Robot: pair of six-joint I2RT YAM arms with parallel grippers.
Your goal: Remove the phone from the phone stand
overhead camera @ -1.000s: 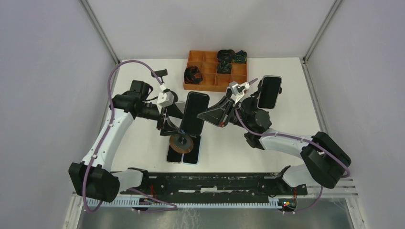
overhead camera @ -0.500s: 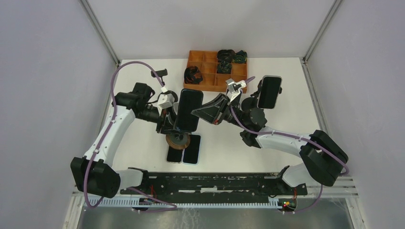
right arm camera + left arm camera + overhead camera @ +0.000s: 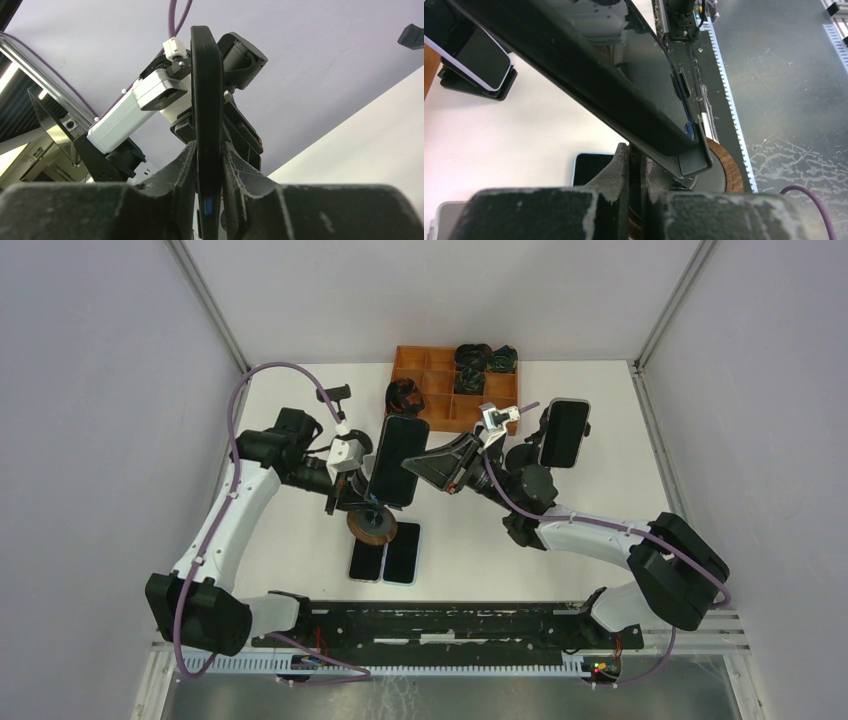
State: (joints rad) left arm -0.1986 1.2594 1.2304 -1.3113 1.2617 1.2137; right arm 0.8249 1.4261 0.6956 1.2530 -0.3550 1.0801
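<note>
The black phone (image 3: 396,461) leans on the phone stand, whose round wooden base (image 3: 372,525) hangs in the air above the table. My left gripper (image 3: 353,502) comes in from the left and is shut on the stand's thin post (image 3: 638,167), just under the phone's lower edge (image 3: 589,70). My right gripper (image 3: 417,463) reaches in from the right and is shut on the phone's right side. In the right wrist view the phone (image 3: 206,95) stands edge-on, pinched between the fingers (image 3: 185,165).
Two phones (image 3: 386,558) lie flat on the table just in front of the stand's base. Another phone on a stand (image 3: 565,432) is at the right. An orange divided tray (image 3: 437,390) with black cables sits at the back. A small black object (image 3: 336,393) lies back left.
My left gripper has closed on the stand's post. Phone and stand have shifted slightly back and left, with the right gripper staying on the phone.
</note>
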